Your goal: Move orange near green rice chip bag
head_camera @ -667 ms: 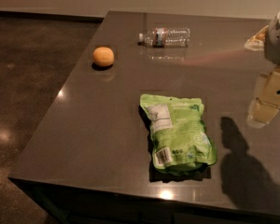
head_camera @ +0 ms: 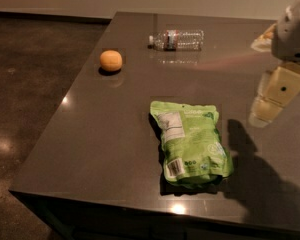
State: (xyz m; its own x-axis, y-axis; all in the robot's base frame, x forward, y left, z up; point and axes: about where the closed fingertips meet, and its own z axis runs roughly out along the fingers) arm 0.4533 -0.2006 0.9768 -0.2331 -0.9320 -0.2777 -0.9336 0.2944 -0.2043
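Observation:
The orange (head_camera: 111, 60) sits on the dark table (head_camera: 90, 134) near its left edge, toward the back. The green rice chip bag (head_camera: 191, 142) lies flat near the front middle, its white label and barcode facing up. My gripper (head_camera: 271, 100) hangs at the right side of the view, above the table, to the right of the bag and far from the orange. It holds nothing that I can see.
A clear plastic water bottle (head_camera: 176, 39) lies on its side at the back of the table. The pale shape at the back right is my gripper's other finger. The table's left and front edges drop to a dark floor (head_camera: 20, 84).
The gripper has shifted slightly. The orange, bag and bottle have not moved.

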